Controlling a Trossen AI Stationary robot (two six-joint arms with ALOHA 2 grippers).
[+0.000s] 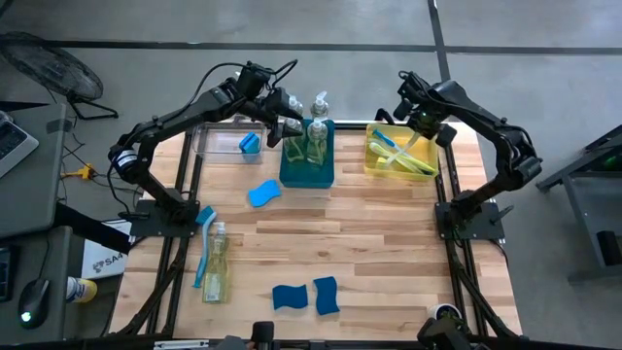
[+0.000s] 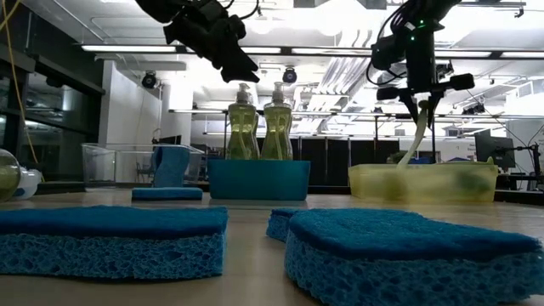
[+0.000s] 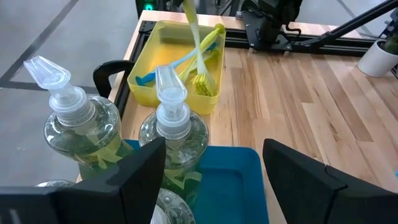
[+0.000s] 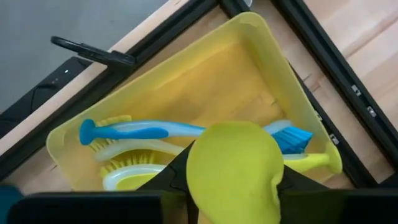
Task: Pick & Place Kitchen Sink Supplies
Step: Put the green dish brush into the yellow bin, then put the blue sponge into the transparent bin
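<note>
My right gripper [image 1: 420,126] hangs over the yellow bin [image 1: 371,146] at the far right, shut on a lime-green dish brush [image 2: 416,132]. A blue brush [image 4: 143,130] and another lime-green one [image 4: 134,171] lie in that bin. Four clear pump bottles of yellow-green soap [image 3: 171,124] [image 3: 81,124] stand upright in the teal bin [image 1: 306,175]. My left gripper [image 3: 211,162] hovers open just above and beside them, touching nothing. My right gripper pinches the lime-green brush by its handle, near the rounded free end [image 4: 233,162], between its two fingers. The fingers come from above, pointing down. The brush hangs almost upright below them, its bristle head [image 3: 205,84] down inside the yellow bin.
A clear bin [image 1: 219,136] at the far left holds a blue sponge [image 1: 250,144]. Another sponge [image 1: 263,193] lies mid-table and two more [image 1: 290,297] [image 1: 327,296] near the front edge. A soap bottle [image 1: 216,272] and a blue brush [image 1: 204,243] lie at the near left.
</note>
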